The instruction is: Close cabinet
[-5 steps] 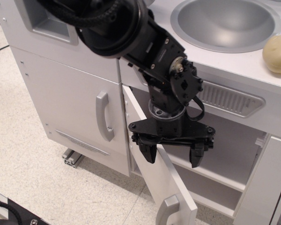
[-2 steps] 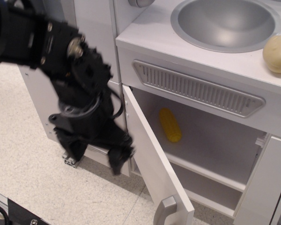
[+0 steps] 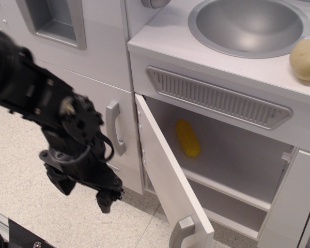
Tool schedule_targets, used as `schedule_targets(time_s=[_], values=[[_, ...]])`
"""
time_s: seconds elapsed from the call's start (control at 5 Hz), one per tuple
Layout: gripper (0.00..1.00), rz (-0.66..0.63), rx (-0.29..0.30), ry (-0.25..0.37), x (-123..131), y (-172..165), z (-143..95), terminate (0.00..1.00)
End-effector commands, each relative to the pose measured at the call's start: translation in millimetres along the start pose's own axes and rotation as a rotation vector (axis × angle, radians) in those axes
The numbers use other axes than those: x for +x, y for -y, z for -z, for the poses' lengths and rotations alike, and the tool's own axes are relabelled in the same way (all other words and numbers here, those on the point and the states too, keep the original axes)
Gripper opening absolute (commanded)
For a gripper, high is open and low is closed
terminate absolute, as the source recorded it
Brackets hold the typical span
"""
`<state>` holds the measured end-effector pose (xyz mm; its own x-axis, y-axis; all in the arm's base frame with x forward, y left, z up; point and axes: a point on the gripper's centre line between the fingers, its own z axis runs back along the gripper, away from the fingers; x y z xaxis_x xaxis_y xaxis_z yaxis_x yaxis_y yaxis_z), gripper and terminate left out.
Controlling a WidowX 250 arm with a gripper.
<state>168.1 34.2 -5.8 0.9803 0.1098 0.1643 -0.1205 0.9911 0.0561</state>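
Observation.image view is filled by a white toy-kitchen unit standing on a pale speckled floor (image 3: 20, 170). At the middle of it the white cabinet compartment with an inner shelf (image 3: 232, 165) is seen standing open, and its wide white door (image 3: 170, 178) is swung out toward the camera, hinged at the compartment's left edge, with the grey bar handle (image 3: 182, 231) low at its free end. A yellow toy corn cob (image 3: 188, 137) is laid on the shelf inside the cabinet, toward its left. Above the cabinet a grey slotted vent panel (image 3: 217, 97) is set in the front, and above that a round grey sink bowl (image 3: 250, 25) is sunk into the white countertop (image 3: 160, 39), with a beige rounded object (image 3: 306, 58) at the bowl's right. Left of the cabinet a taller white door with a curved grey handle (image 3: 115, 127) is seen shut. The black robot gripper (image 3: 82, 191) is held further left of the cabinet door, apart from it and low over the floor, with its two fingers spread and nothing between them.
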Motion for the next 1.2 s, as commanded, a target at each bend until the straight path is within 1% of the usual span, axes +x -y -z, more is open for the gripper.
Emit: schedule_targets(time_s=[0.0, 0.4, 0.6, 0.8, 1.0], values=[[1.00, -0.040, -0.003, 0.028, 26, 35, 33, 0.00], [1.00, -0.109, -0.061, 0.022, 49, 87, 51, 0.00], [1.00, -0.124, -0.072, 0.010, 58, 106, 57, 0.00], [1.00, -0.162, -0.096, 0.028, 73, 121, 58, 0.00], [1.00, -0.217, -0.114, 0.040, 99, 133, 57, 0.00]])
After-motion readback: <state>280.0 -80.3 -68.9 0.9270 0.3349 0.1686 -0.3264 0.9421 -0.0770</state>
